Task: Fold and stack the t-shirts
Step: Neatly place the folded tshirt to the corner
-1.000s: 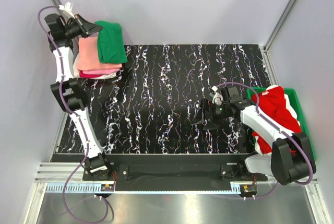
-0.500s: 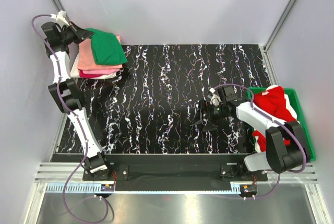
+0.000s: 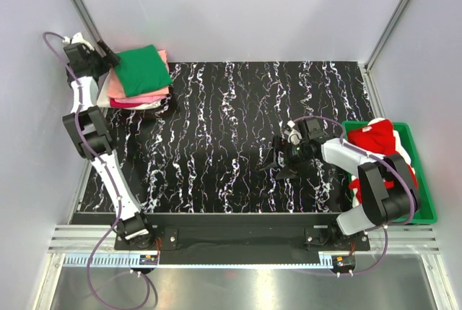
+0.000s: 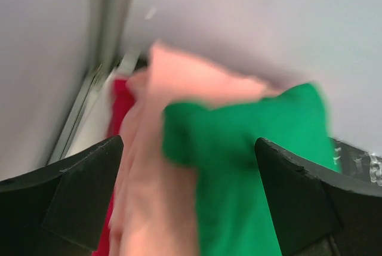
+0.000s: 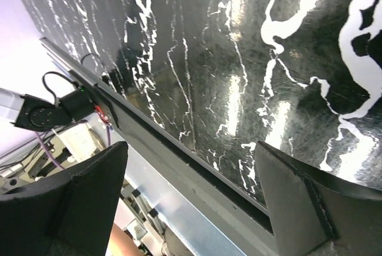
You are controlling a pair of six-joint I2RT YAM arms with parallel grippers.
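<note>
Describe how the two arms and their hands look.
Both arms are built alike: the left arm and right arm have white links between chunky black joints, on black bases. A purple cable loops along each. The left hand and right hand each have two broad matte black wedge-shaped fingers with no visible markings.

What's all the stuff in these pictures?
green t-shirt: 1, bright green, top of pile, table's far left corner
peach t-shirt: 1, salmon-peach, under the green one
pink t-shirt: 1, hot pink, lower in pile
white t-shirt: 1, white, pile's bottom
red t-shirt: 1, red, bunched in bin
bin: 1, green, right of table
table: 1, black with white streaks, middle
left claw: 1, black, open, beside pile
right claw: 1, black, open, above table
</note>
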